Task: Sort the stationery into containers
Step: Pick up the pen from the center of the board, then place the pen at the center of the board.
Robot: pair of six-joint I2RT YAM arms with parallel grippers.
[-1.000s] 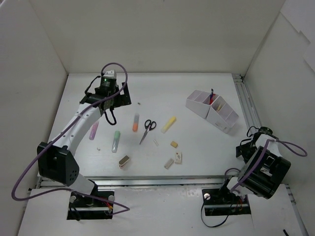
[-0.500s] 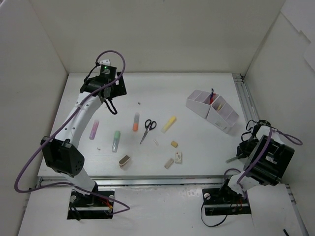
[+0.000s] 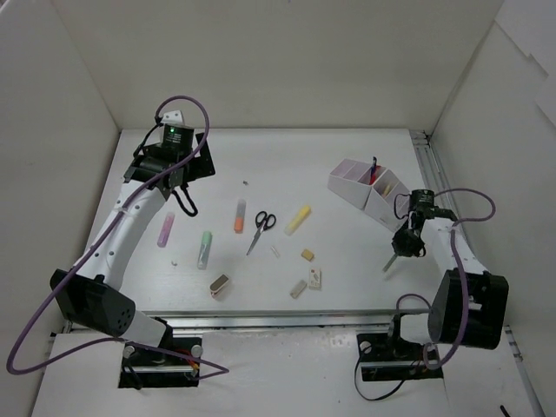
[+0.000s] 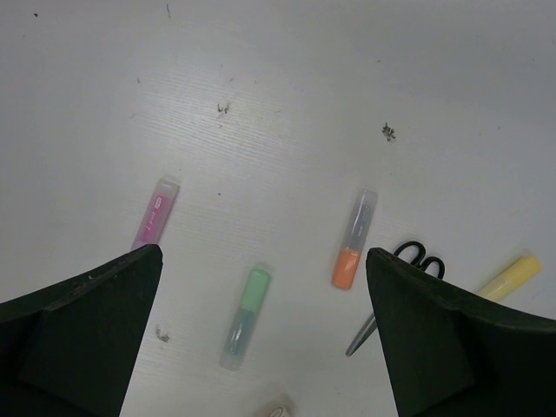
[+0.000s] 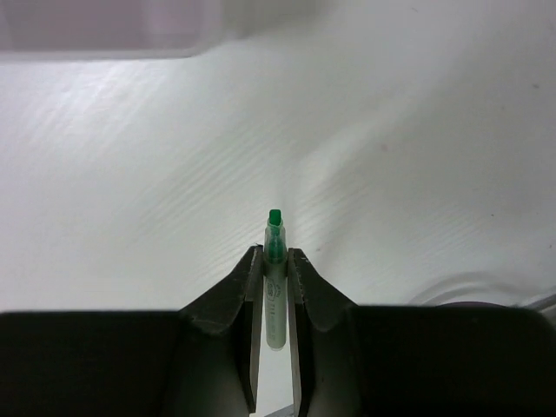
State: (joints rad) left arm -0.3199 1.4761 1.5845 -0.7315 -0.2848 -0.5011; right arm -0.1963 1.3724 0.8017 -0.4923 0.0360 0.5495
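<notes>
My right gripper [image 5: 274,254] is shut on a thin pale marker with a green tip [image 5: 274,233], which sticks out past the fingertips. From above, this gripper [image 3: 400,248] hovers just in front of the white divided containers [image 3: 395,208], with the marker [image 3: 388,263] pointing down toward the table. My left gripper [image 4: 263,252] is open, high above the pink marker [image 4: 154,215], green marker [image 4: 245,317], orange marker [image 4: 352,252], scissors [image 4: 408,265] and yellow marker [image 4: 512,276].
Small beige erasers [image 3: 307,254] [image 3: 314,278] and a metallic block [image 3: 219,285] lie near the table's front edge. A red and blue pen [image 3: 374,171] stands in the containers. White walls close in the table on three sides.
The right arm has unfolded from the near right corner toward the containers, and its jaws have closed on the green-tipped marker. The left arm has drifted back and to the left, still open.
</notes>
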